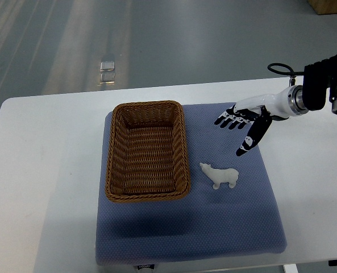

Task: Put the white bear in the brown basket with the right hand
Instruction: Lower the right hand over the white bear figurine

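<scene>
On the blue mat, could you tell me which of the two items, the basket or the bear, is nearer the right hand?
The white bear: it stands just below the open right hand, while the brown basket sits further to the left.

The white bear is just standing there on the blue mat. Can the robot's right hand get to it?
Probably yes. The right hand hovers open above the blue mat, just beyond the white bear, with nothing between them. The brown basket sits off to the bear's side, out of the way.
</scene>
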